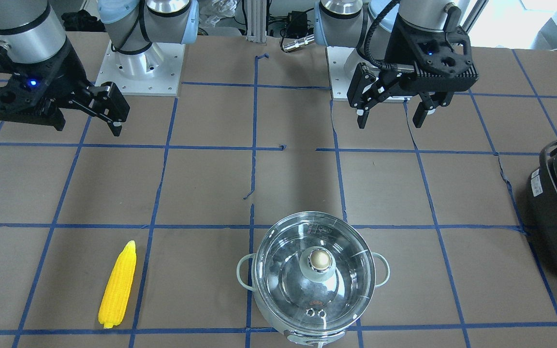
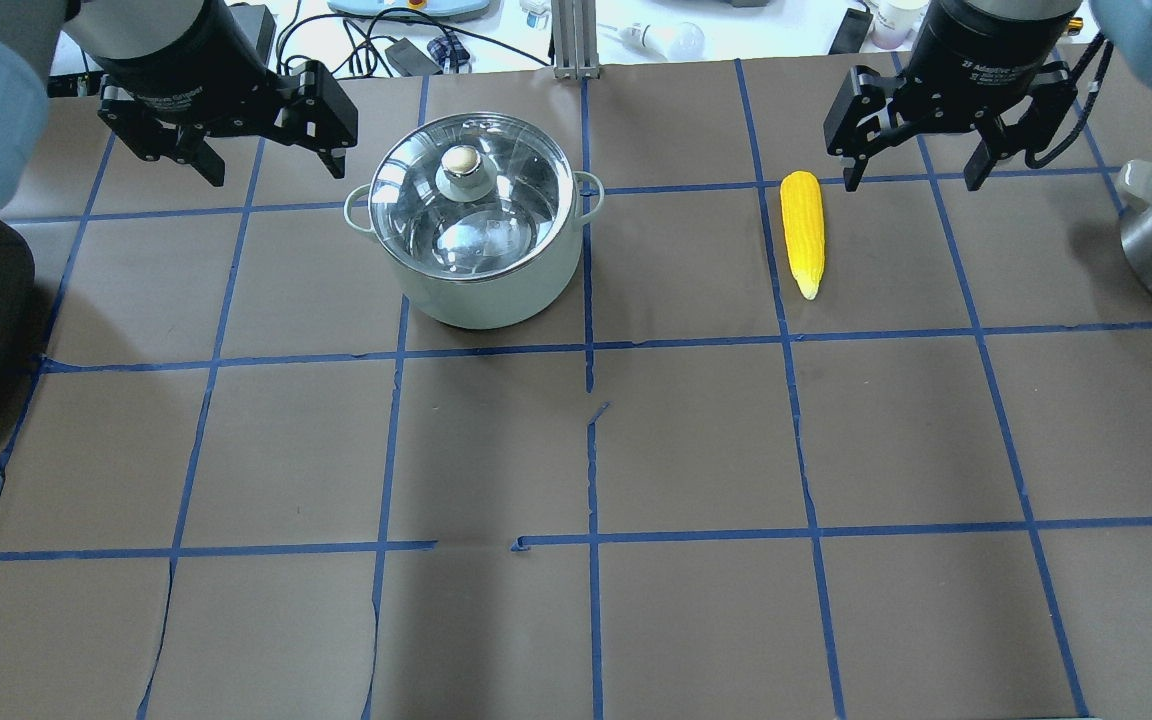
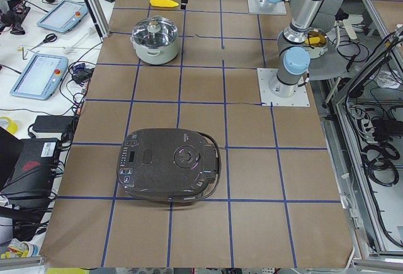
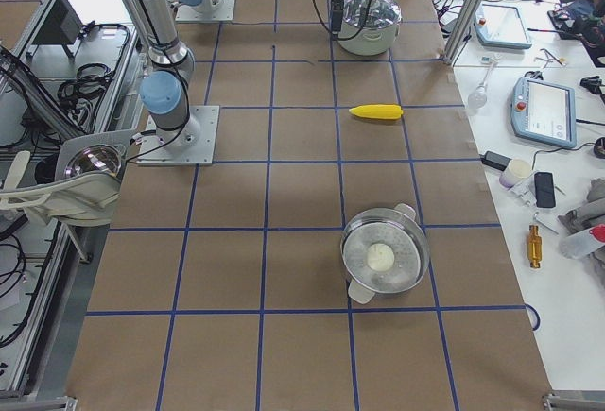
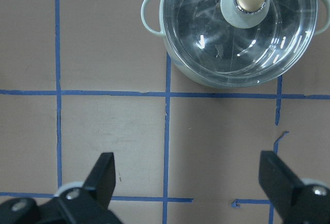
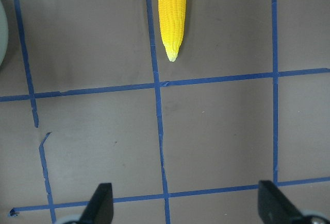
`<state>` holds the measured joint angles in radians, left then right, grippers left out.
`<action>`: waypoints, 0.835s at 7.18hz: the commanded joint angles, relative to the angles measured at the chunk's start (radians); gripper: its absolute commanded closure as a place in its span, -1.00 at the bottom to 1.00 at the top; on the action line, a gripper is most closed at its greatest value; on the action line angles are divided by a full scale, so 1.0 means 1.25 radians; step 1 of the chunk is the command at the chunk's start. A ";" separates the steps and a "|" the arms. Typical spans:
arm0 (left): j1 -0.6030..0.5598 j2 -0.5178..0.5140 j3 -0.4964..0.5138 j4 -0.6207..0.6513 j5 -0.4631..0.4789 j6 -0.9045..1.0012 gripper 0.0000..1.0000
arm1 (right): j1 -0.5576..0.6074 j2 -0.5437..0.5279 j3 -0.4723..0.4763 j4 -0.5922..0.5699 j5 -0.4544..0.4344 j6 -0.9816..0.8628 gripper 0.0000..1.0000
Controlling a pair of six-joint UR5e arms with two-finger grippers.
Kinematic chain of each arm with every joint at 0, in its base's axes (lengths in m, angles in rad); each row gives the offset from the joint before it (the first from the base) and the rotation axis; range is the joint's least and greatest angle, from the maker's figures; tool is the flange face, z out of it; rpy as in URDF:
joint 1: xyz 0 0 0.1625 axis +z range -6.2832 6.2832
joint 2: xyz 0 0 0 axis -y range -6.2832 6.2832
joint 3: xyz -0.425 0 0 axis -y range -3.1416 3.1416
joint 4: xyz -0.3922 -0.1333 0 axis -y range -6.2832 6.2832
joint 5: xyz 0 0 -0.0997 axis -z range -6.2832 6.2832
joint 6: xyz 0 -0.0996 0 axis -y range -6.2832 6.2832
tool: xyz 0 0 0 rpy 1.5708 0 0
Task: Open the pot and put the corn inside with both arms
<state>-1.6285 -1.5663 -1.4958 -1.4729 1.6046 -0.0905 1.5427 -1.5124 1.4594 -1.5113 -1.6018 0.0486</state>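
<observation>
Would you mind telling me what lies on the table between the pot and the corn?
Nothing stands there: the overhead view shows only bare brown table paper crossed by blue tape between the pot and the corn.

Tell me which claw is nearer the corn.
Right. The right claw hangs open above the table on the corn's robot side, near its pointed tip. The left claw hangs short of the pot, farther off.

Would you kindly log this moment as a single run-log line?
pot: lid on | corn: on table | left gripper: open, empty | right gripper: open, empty
</observation>
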 commanded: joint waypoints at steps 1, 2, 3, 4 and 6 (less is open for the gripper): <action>0.000 0.000 0.000 -0.001 0.000 0.000 -1.00 | 0.000 0.000 0.001 0.003 0.000 0.000 -1.00; 0.000 0.000 0.000 -0.001 0.000 0.000 -1.00 | 0.000 0.000 0.001 0.003 0.000 -0.002 -1.00; 0.000 0.000 0.000 0.000 -0.001 0.000 -1.00 | 0.000 0.000 0.001 0.003 0.000 -0.004 -1.00; 0.000 0.000 0.001 -0.001 -0.001 0.000 -1.00 | 0.000 0.000 0.001 0.008 0.001 -0.006 -1.00; 0.001 0.000 0.001 0.000 -0.001 0.000 -1.00 | 0.000 0.000 0.001 0.008 0.003 -0.007 -1.00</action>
<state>-1.6289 -1.5662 -1.4944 -1.4737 1.6031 -0.0905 1.5438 -1.5125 1.4603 -1.5014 -1.5992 0.0409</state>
